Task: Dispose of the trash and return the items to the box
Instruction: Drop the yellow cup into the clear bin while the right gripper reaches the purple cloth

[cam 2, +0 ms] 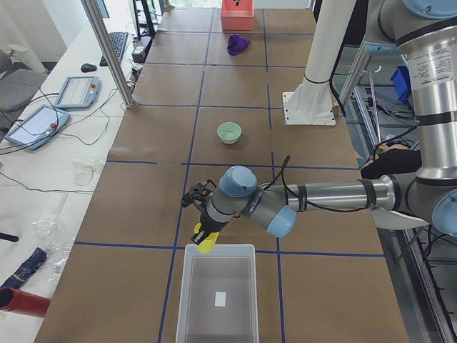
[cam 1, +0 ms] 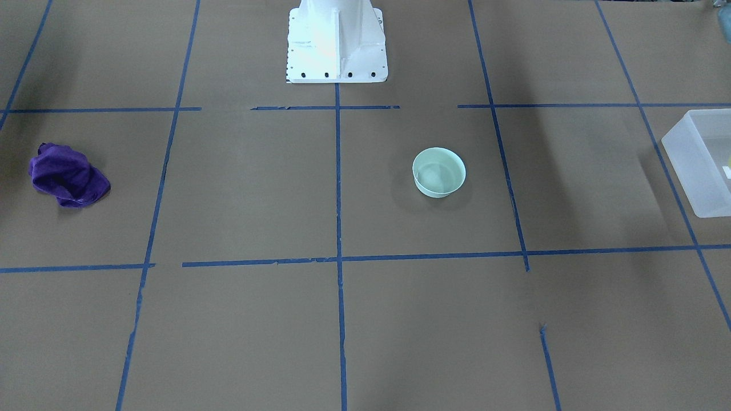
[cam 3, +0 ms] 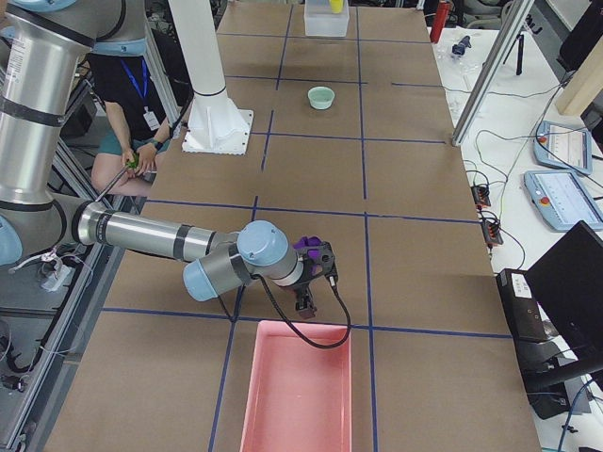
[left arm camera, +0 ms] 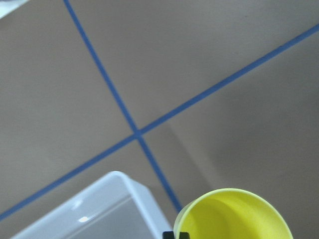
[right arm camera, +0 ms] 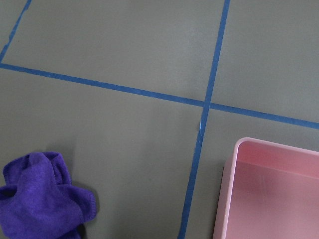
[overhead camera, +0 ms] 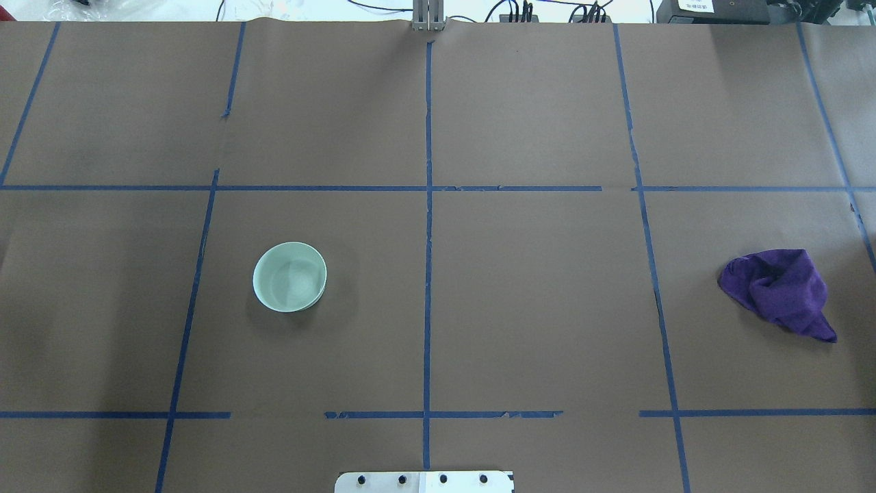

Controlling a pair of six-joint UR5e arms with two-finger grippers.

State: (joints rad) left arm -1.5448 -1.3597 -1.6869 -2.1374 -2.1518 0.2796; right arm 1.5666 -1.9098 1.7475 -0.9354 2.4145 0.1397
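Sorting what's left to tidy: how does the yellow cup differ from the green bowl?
The yellow cup is bright yellow; the green bowl is pale mint. The cup hangs in the left claw at the box rim, while the bowl sits free on the table. Both are open-topped and look empty.

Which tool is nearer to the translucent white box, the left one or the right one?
Left. The left tool holds the yellow cup at the rim of the box; the right tool is far off at the other end, beside the pink bin.
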